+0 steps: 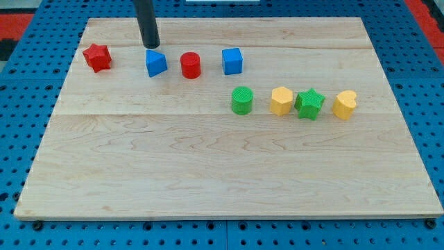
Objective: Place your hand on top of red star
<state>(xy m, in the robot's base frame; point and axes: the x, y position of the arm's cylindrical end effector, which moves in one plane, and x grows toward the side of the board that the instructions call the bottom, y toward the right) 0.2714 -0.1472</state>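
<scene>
The red star [97, 57] lies near the board's upper left. My tip [150, 46] is at the view's top, right of the red star and just above the blue triangular block [156, 63]; I cannot tell whether it touches that block. The rod rises out of the top of the view.
A red cylinder [191, 65] and a blue cube [232, 61] lie right of the blue triangular block. Lower right lie a green cylinder [241, 100], a yellow hexagon [281, 101], a green star [309, 104] and a yellow heart [345, 105]. The wooden board [208, 173] sits on a blue pegboard.
</scene>
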